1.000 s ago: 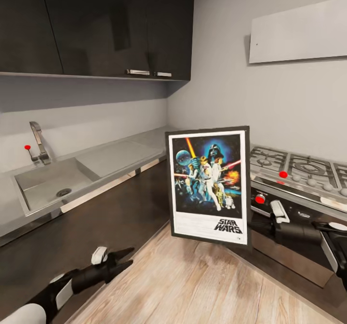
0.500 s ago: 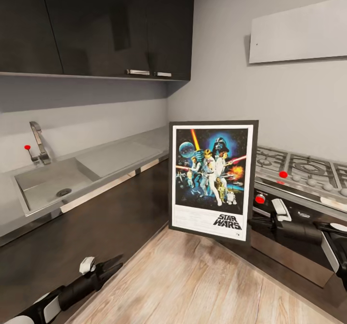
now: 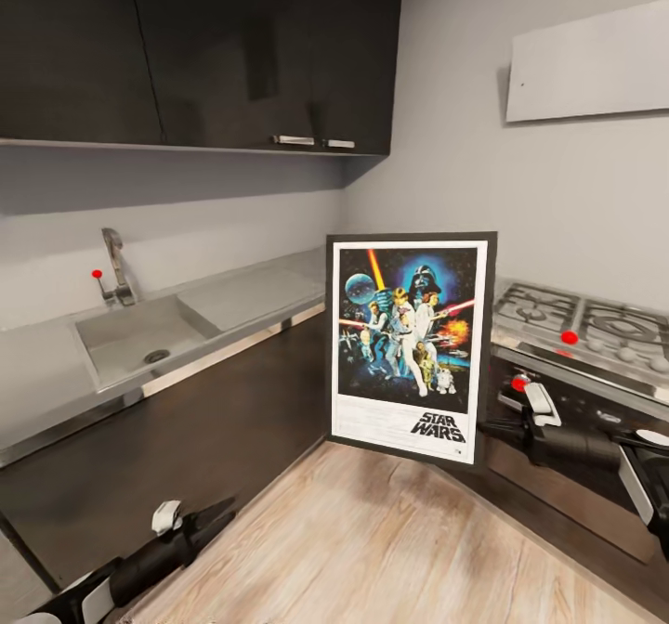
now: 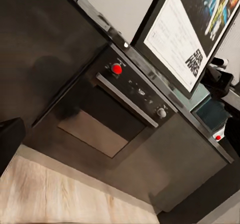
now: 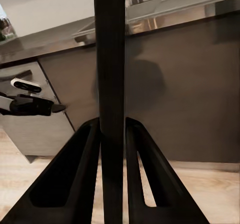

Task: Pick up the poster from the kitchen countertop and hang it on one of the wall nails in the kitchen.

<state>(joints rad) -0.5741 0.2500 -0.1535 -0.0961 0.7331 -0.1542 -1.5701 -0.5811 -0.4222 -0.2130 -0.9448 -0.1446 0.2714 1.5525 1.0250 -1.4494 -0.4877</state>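
A dark built-in oven with a glass door [image 4: 97, 126] sits in matte dark cabinet fronts [image 4: 40, 44] — the scene appears tilted. Its control strip carries 1 red round knob [image 4: 116, 68] at one end and 1 grey round knob [image 4: 161, 112] at the other. A black-framed, white-bordered Star Wars poster [image 4: 192, 34] reaches across the counter edge above the oven, logo visible. Beside it shows the black-and-white right gripper [image 4: 219, 74] — its jaw state unclear. Pale wood plank flooring [image 4: 55, 194] lies before the oven.

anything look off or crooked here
The poster hangs in mid-air in front of the stove, pinched at its right edge by the right gripper, roughly upright. Nothing looks spilled or damaged.
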